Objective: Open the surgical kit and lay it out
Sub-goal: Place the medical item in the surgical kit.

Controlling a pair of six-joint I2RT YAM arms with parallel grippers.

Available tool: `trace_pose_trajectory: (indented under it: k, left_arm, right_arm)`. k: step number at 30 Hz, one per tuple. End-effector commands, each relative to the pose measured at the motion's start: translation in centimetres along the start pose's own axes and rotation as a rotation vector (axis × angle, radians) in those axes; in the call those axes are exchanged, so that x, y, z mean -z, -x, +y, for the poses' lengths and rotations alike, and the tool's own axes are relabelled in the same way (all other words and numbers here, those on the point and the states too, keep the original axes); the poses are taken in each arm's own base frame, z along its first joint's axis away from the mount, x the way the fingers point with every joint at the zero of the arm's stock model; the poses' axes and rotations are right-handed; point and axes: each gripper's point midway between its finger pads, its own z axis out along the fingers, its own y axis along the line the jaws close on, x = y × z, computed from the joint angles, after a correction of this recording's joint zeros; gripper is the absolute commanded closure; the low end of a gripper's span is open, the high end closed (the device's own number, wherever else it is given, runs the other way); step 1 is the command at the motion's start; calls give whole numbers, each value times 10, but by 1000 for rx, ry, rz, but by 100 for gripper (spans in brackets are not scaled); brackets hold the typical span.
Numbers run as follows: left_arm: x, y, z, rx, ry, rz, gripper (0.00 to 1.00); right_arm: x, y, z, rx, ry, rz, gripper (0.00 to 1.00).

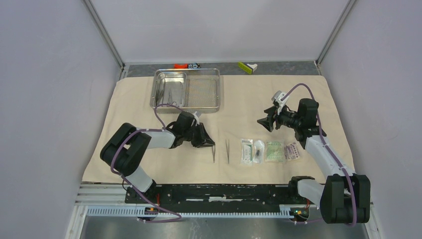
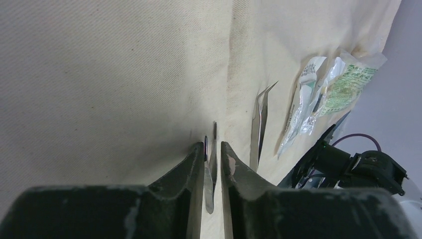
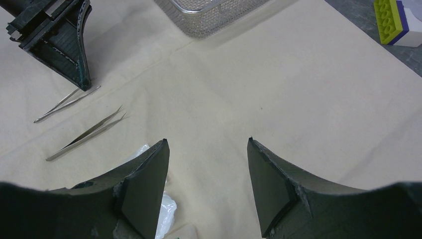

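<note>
We see the left gripper point(image 2: 213, 147) low over the beige cloth wrap point(image 1: 249, 99), its fingers only narrowly apart. The thin forceps point(image 1: 213, 154) lies flat on the cloth with its upper end in that gap. A sliver of cloth shows between it and the right-hand finger, so it does not look pinched. Just to the right of these fingers lie the tweezers point(image 1: 227, 150), apart from the forceps and roughly parallel to it. Farther right the four sealed packets point(image 1: 271, 151) sit in a row. The right gripper point(image 3: 206, 142) hangs above the cloth with its fingers spread wide and nothing between them. The packets lie under and to the left of its left finger. Ahead of its tips stands the steel tray point(image 1: 203, 90), whose smaller inner tray point(image 1: 185, 89) holds thin instruments we cannot tell apart. A yellow-green and white block point(image 3: 393, 22) sits far off to the right of its fingers.
</note>
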Motion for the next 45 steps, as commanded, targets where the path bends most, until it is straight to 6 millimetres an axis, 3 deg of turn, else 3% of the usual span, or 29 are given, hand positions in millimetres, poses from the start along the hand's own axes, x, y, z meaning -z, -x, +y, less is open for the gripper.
trace_pose_trajectory:
  k: [1, 3, 20, 31, 38, 42, 45]
  left_arm:
    - [1, 15, -13, -19, -10, -40, 73]
    - [3, 17, -14, -29, -5, -47, 71]
    - [9, 24, -21, -82, 1, -64, 42]
    - [20, 31, -39, -183, -34, -71, 15]
    - [52, 73, -71, -433, 20, -107, 9]
    - [86, 113, -89, -577, 100, -190, 9]
    - [108, 149, -83, -597, 179, -254, 3]
  right_arm:
    - [3, 8, 2, 36, 6, -31, 34]
    - [7, 6, -5, 27, -17, -30, 34]
    - [8, 7, -5, 28, -19, -34, 33]
    - [8, 8, -6, 41, -22, -35, 33]
    - [11, 15, -13, 44, -62, -33, 33]
    - [10, 15, -18, 35, -67, -15, 33]
    - [10, 16, -18, 40, -66, -13, 33]
